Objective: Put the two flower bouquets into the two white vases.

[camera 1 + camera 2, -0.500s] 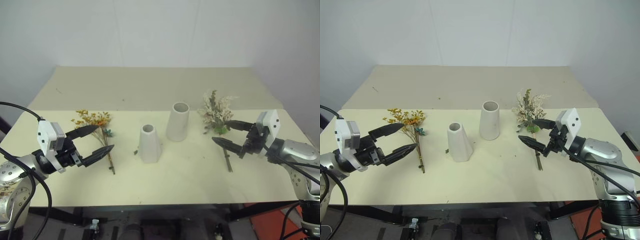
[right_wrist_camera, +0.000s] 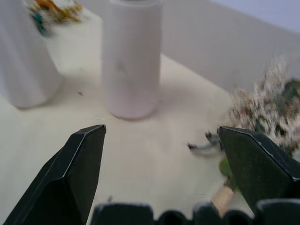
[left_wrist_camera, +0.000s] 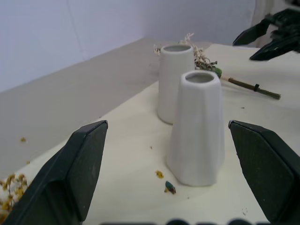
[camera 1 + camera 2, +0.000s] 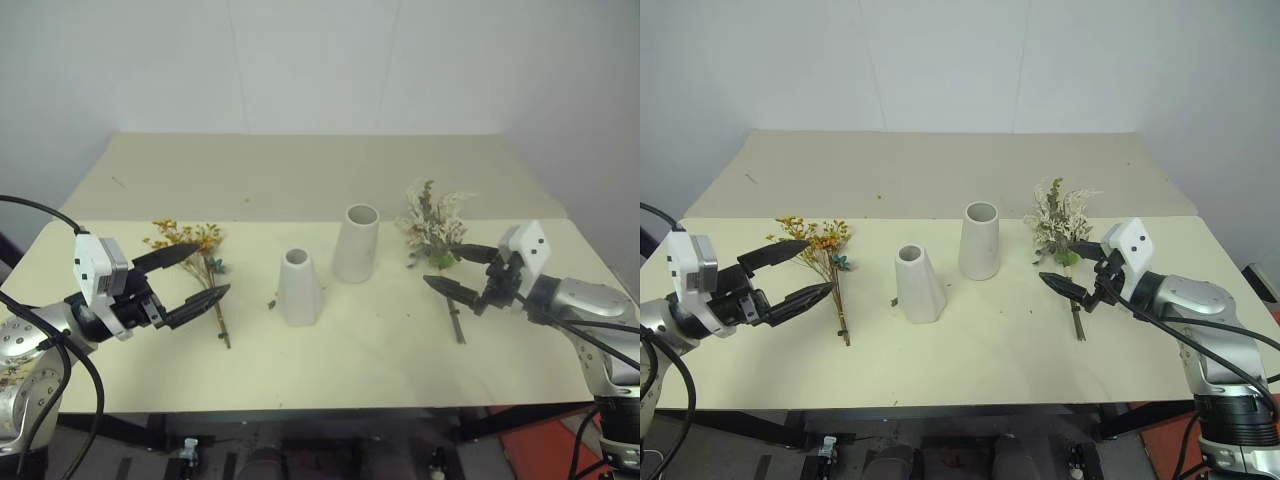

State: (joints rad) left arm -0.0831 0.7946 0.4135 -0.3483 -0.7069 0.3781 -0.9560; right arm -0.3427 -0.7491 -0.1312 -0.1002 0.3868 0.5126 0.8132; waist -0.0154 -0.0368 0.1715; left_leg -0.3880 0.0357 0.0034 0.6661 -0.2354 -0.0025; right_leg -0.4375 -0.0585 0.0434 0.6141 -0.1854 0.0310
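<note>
Bench [image 4: 330, 375]: carries everything; both bouquets lie flat, so a low reach could scrape its top.
Tall vase [image 4: 356, 243]: upright at centre, empty; a sideways swing might tip it.
Short vase [image 4: 298, 287]: just beside it, narrow neck; stems could miss and topple it.
Cream-green bouquet [image 4: 432, 225]: right of the vases; dried grasses look brittle.
Yellow bouquet [image 4: 190, 243]: left; thin stems may slip.
Left gripper [image 4: 196, 278]: fingers spread, empty, hovering above the stems.
Right gripper [image 4: 460, 271]: fingers spread, empty.

Two white vases [image 4: 299, 287] [image 4: 356, 243] upright mid-table, yellow-orange bouquet [image 4: 196, 262] lying left, cream-green bouquet [image 4: 434, 232] right
</note>
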